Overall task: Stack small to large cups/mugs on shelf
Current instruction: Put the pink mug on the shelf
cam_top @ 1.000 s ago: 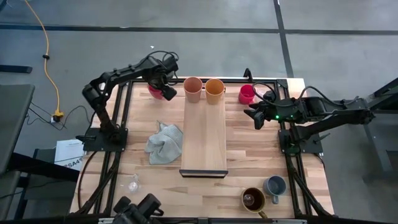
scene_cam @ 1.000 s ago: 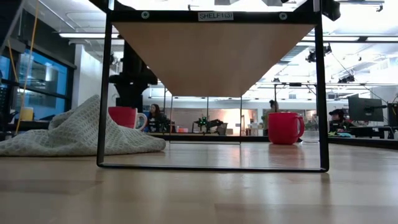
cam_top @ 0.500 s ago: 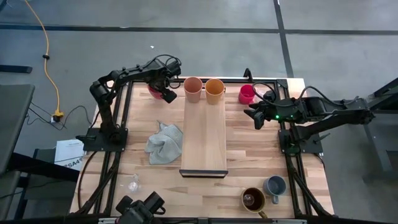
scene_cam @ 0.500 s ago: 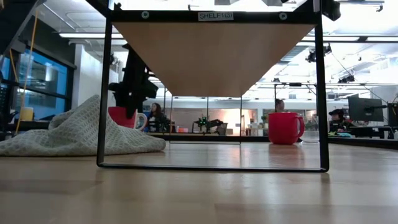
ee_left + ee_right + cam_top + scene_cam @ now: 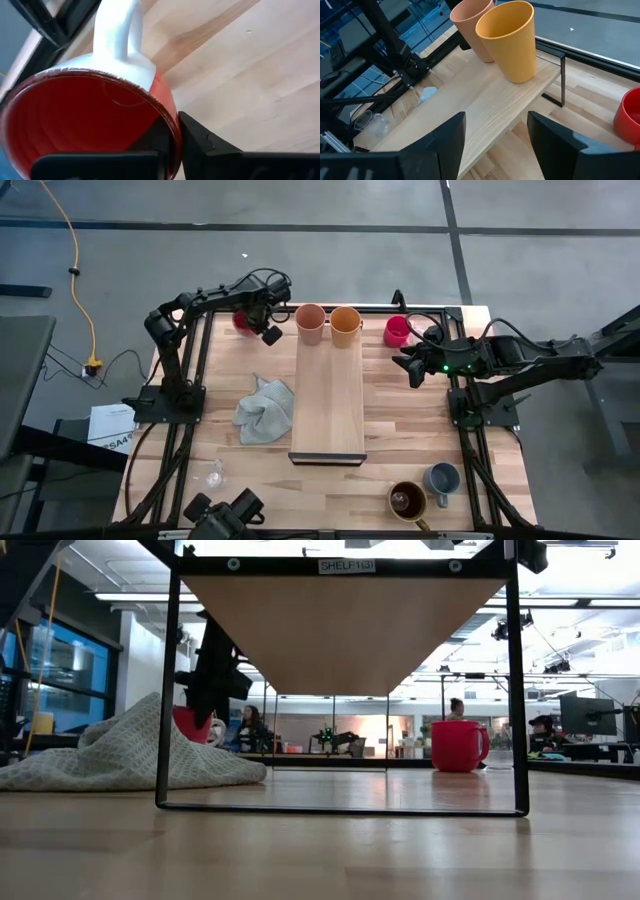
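High view: the left gripper [image 5: 262, 323] grips a red mug [image 5: 243, 320] at the table's far left corner.
Left wrist view shows the fingers [image 5: 200, 142] clamped over the mug's rim [image 5: 95, 117], its white handle pointing away from the gripper. Just to the gripper's right, a peach cup [image 5: 310, 323] and an orange cup [image 5: 345, 325] stand side by side on the shelf [image 5: 328, 405]. The right gripper [image 5: 408, 368] waits half open beside the shelf, another red mug [image 5: 397, 331] just beyond it.
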